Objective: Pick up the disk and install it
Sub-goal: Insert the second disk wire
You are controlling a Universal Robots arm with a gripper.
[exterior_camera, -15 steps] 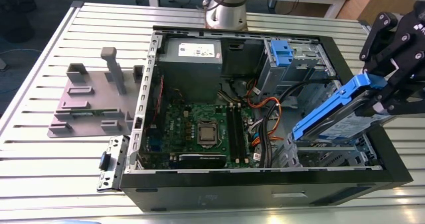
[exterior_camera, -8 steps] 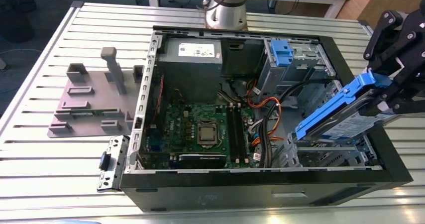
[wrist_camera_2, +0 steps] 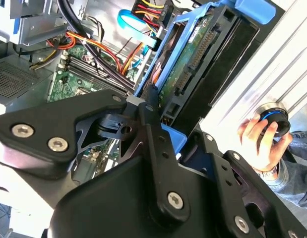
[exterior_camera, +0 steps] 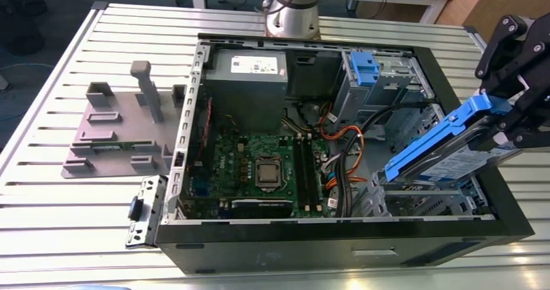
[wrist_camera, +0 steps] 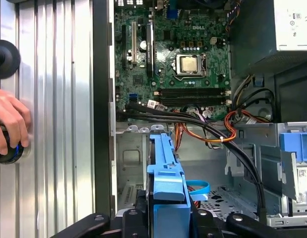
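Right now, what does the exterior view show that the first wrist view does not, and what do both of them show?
Exterior view alone: the arm's base column behind the open computer case, and a grey plastic fixture on the slatted table, toward the exterior view's left of the case.

First wrist view alone: a person's hand resting on a round black knob on the table beside the case.

Both: the gripper shut on the disk in its blue bracket above the case's drive bay, the motherboard, and the grey power supply box.
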